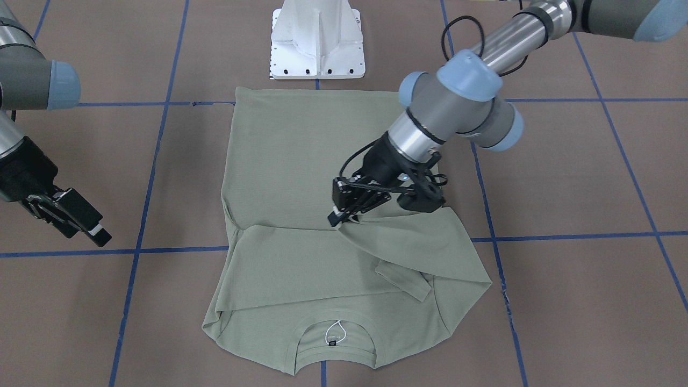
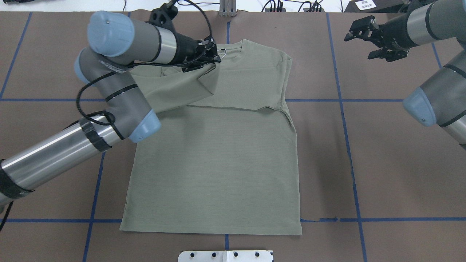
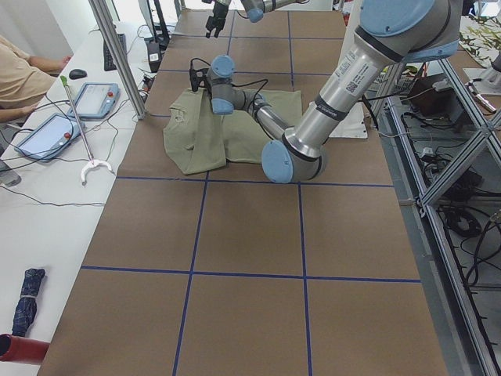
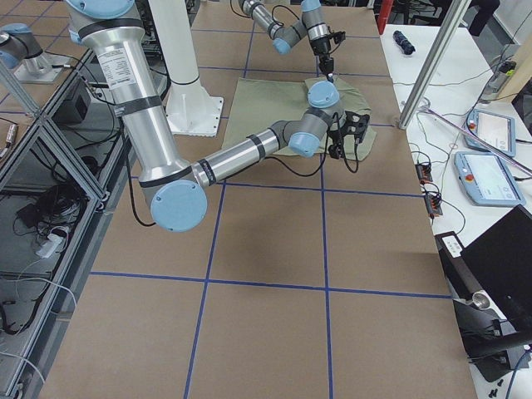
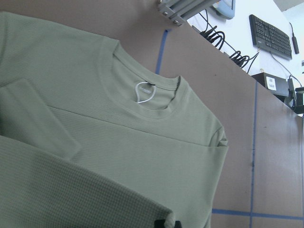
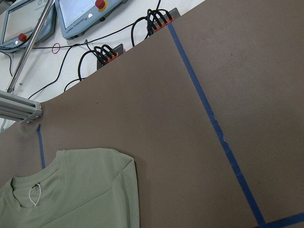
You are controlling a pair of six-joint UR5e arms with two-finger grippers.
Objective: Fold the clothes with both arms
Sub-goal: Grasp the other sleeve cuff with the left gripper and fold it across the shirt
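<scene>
The sage-green shirt (image 2: 218,163) lies flat on the brown table, neck and black label (image 1: 333,338) away from the robot. One sleeve is folded across the chest. My left gripper (image 2: 214,55) is shut on a flap of the shirt's other side (image 1: 430,247), held raised over the chest near the collar, with the fabric hanging from it. The left wrist view shows the collar (image 5: 142,102) and the flap just under the camera. My right gripper (image 2: 367,38) hovers open beyond the shirt's far corner, holding nothing; its wrist view catches the shirt's collar and a shoulder (image 6: 95,190).
The white pedestal base (image 1: 318,40) stands at the shirt's hem side. Blue tape lines (image 2: 346,145) grid the table. Beyond the far edge are an aluminium post (image 3: 117,55), teach pendants (image 4: 482,174), cables and a seated person (image 3: 23,70).
</scene>
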